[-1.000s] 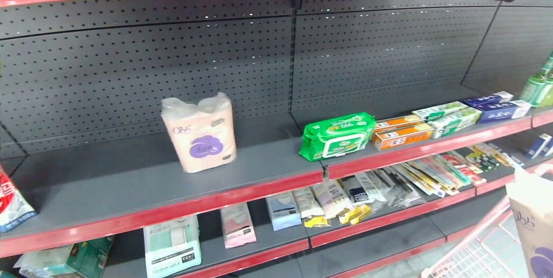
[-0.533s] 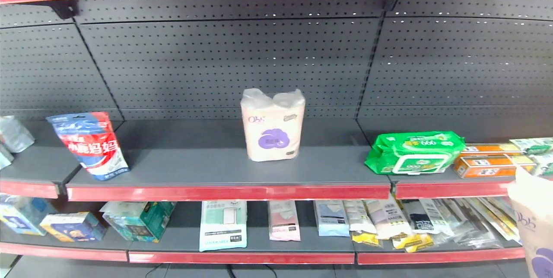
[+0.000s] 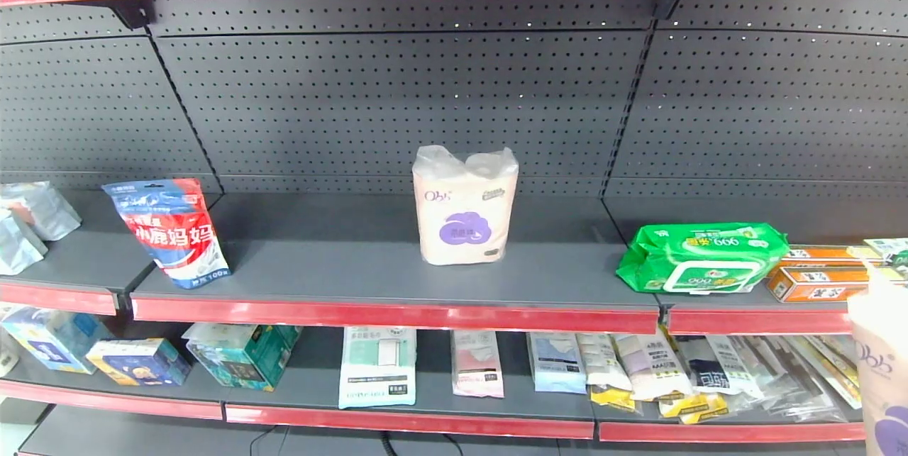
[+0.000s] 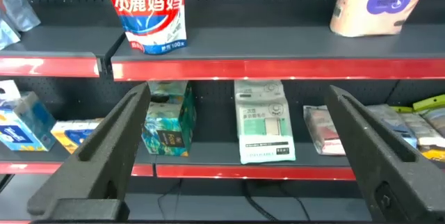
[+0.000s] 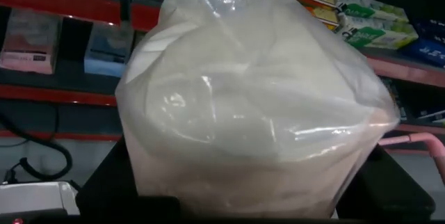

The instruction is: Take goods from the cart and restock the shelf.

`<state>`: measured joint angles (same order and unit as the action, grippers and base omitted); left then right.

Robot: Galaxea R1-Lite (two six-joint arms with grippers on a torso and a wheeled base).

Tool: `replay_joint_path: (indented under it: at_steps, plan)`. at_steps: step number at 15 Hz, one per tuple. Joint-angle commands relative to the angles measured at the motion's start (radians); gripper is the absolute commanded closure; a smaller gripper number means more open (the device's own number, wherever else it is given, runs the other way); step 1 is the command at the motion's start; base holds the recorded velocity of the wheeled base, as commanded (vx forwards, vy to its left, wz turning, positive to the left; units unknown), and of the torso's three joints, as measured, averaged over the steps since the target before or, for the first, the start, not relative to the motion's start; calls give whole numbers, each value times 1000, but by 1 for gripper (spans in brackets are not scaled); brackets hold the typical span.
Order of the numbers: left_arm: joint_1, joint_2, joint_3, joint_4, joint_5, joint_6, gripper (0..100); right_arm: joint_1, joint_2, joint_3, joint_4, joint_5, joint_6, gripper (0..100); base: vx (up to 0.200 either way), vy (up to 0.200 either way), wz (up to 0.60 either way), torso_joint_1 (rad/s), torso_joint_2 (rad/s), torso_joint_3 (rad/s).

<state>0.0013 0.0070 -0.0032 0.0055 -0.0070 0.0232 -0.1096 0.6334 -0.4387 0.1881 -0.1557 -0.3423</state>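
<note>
The right gripper [image 5: 250, 193] grasps a tissue roll pack [image 3: 879, 371] in front of the shelf's [image 3: 397, 315] right part, upright, long axis vertical, crimped top up. A matching pack [image 3: 464, 206] stands upright mid-shelf. The left gripper [image 4: 236, 95] is released, jaws wide

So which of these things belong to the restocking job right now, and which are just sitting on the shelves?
Job: held tissue pack in the right gripper; matching tissue pack standing on the middle shelf; left gripper, open and empty.
Just there: green wipes pack; blue-and-red pouch; orange boxes; lower-shelf packets.
</note>
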Motion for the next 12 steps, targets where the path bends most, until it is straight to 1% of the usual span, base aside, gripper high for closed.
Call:
replay_joint_path:
  at_steps: [1, 2, 3, 5, 6, 7, 8, 9, 10, 11, 12]
  plan:
    - [0, 14, 0, -1, 1, 1, 0, 10, -83, 21, -4, 35, 45, 100, 0, 0, 0, 0, 0, 0]
    - [-3, 27, -1, -1, -4, 6, 0, 10, -113, 35, -6, 58, 75, 100, 0, 0, 0, 0, 0, 0]
    - [-15, 41, -1, -1, -24, 6, 0, 13, -161, 48, -6, 73, 94, 100, 0, 0, 0, 0, 0, 0]
    - [-29, 57, -4, -2, -48, 6, 0, 18, -235, 63, -4, 93, 83, 100, 0, 0, 0, 0, 0, 0]
    - [-30, 100, -89, 2, -65, -3, 0, 14, -251, 63, -4, 90, 71, 100, 0, 0, 0, 0, 0, 0]
    - [-30, 307, -267, -4, -67, -77, 0, 14, -258, 63, -4, 91, 71, 100, 0, 0, 0, 0, 0, 0]
    - [-29, 389, -342, -7, -70, -138, 0, 16, -258, 69, -6, 97, 86, 100, 0, 0, 0, 0, 0, 0]
    - [-26, 564, -452, -19, -59, -160, 0, 21, -268, 66, -6, 99, 103, 100, 0, 0, 0, 0, 0, 0]
    - [-14, 669, -480, -39, -33, -104, 0, 22, -273, 69, -7, 99, 108, 100, 0, 0, 0, 0, 0, 0]
    - [-1, 757, -485, -70, 2, -74, 0, 21, -294, 77, -6, 97, 108, 100, 0, 0, 0, 0, 0, 0]
    - [3, 788, -482, -88, 7, -69, 0, 21, -301, 78, -4, 97, 109, 100, 0, 0, 0, 0, 0, 0]
